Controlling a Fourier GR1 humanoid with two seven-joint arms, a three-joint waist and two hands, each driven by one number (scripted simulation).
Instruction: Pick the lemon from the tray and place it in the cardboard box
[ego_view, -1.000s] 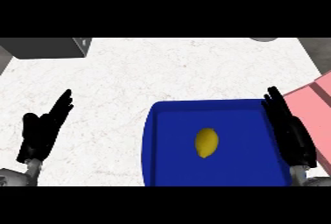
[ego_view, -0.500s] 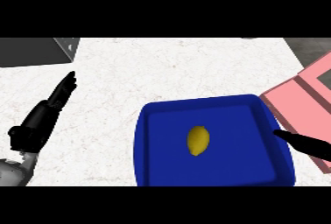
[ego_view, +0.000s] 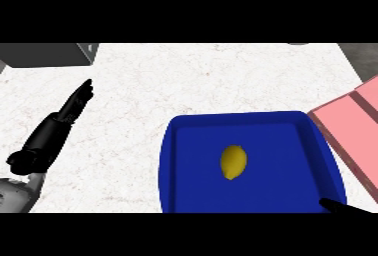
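Observation:
A yellow lemon (ego_view: 233, 161) lies in the middle of a blue tray (ego_view: 181, 165) at the lower right of the counter. A pink cardboard box (ego_view: 353, 125) sits at the right edge, partly cut off. My left hand (ego_view: 55, 130) is at the left, well away from the tray, open with straight fingers pointing up and to the right. Only a black fingertip of my right hand (ego_view: 341, 205) shows at the tray's lower right corner; the rest lies outside the view. Neither hand touches the lemon.
The white speckled counter (ego_view: 184, 80) stretches behind and left of the tray. A dark grey block (ego_view: 44, 54) sits at the back left corner. The counter's right edge runs past the box.
My right hand has dropped toward the lower right until only a fingertip shows. My left hand still has its fingers pointing up and right. The lemon stays in the tray.

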